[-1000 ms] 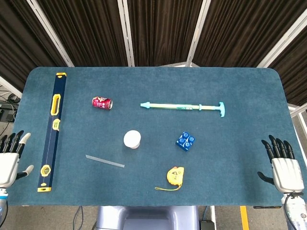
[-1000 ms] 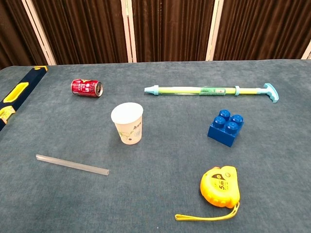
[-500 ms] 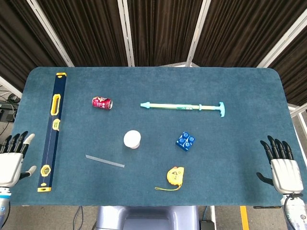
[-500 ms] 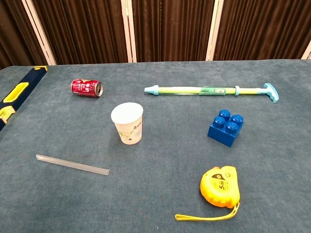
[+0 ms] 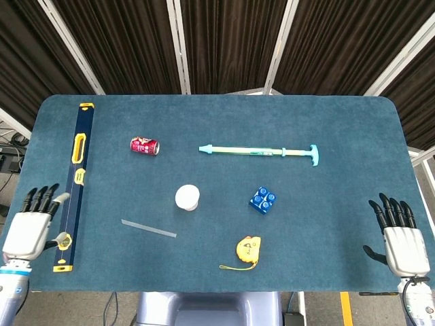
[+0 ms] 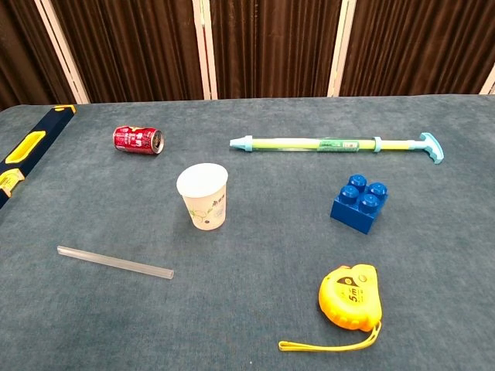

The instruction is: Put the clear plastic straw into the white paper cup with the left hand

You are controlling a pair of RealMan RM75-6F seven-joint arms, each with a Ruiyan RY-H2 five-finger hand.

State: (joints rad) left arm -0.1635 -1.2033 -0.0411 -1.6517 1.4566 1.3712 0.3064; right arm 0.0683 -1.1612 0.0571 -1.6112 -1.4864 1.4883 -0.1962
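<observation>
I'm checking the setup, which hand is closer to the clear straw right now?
Left. The left hand sits at the table's near-left edge, just left of the straw; the right hand is far across at the right edge.

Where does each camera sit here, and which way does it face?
Head view: high above the near edge, looking down on the whole table; left hand and right hand show at its sides.
Chest view: low at the near edge, looking across toward the curtains; no hands show.
Both share the straw, paper cup and tape measure.
</observation>
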